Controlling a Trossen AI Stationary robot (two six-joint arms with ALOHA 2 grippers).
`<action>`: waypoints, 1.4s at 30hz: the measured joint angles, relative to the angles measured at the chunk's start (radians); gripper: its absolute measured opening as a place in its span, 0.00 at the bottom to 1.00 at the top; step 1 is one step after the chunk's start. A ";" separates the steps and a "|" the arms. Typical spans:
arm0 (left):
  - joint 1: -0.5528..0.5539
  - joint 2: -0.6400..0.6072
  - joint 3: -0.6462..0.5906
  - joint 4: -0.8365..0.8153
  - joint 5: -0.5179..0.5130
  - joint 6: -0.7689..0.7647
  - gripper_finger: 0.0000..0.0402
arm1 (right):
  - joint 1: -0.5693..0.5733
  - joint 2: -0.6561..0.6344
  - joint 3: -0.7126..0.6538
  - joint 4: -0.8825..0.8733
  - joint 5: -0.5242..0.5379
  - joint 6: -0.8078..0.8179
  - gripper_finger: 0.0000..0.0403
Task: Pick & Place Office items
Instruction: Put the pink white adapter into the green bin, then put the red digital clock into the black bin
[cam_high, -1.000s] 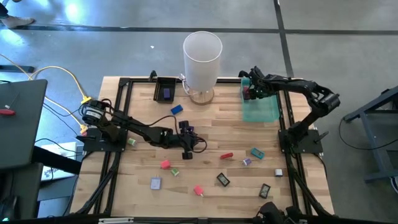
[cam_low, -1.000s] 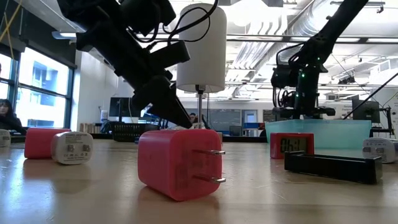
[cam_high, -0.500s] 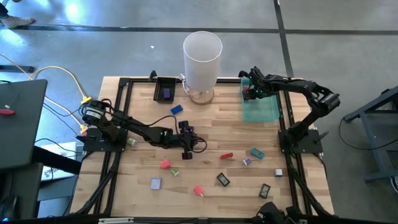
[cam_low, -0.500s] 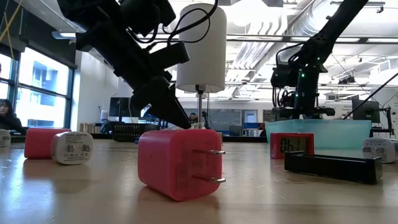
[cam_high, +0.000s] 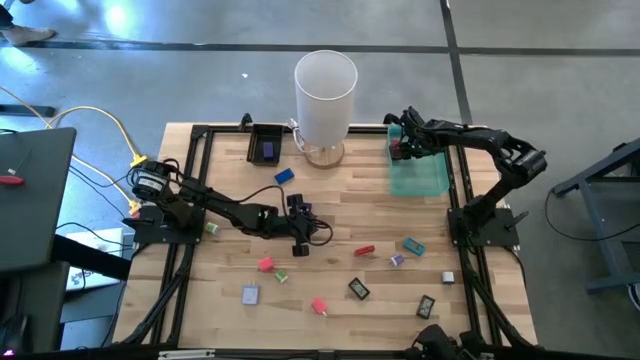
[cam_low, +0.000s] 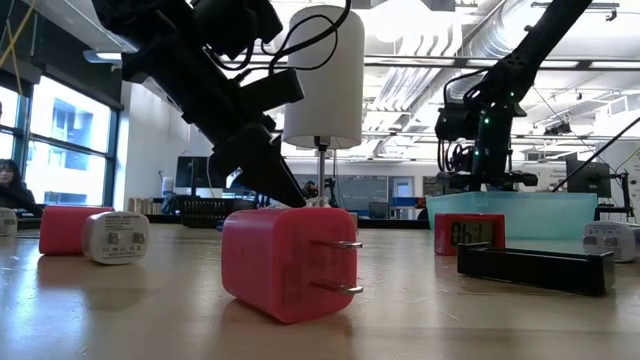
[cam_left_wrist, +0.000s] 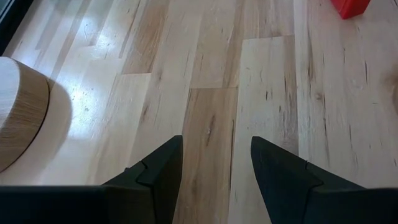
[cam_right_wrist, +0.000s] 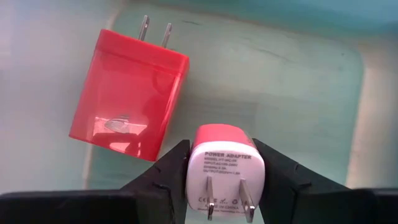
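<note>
- The right gripper (cam_right_wrist: 219, 163) hangs over the green tray (cam_high: 428, 178) at the bench's far right, its jaws closed on a pink-and-white charger (cam_right_wrist: 224, 168), prongs toward the camera.
- A red charger (cam_right_wrist: 129, 94) lies flat in the tray just beyond it.
- The left gripper (cam_left_wrist: 216, 163) hovers mid-bench, jaws parted and empty over bare wood; a red block (cam_high: 364, 250) lies nearby.

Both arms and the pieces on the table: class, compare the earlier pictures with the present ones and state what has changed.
Nothing has visibly changed. The right gripper stays shut on the pink-and-white charger above the green tray, where a red charger lies. The left gripper still hovers open over bare table.
</note>
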 joint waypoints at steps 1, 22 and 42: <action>0.000 0.000 0.000 0.000 0.000 0.000 0.45 | 0.000 0.000 0.000 0.000 0.000 0.000 0.34; 0.000 0.000 0.000 -0.015 -0.003 -0.008 0.45 | 0.026 -0.004 0.000 0.016 0.000 0.039 0.58; -0.012 0.000 0.000 -0.020 -0.002 -0.027 0.45 | 0.255 -0.508 0.000 -0.007 -0.119 -0.155 0.58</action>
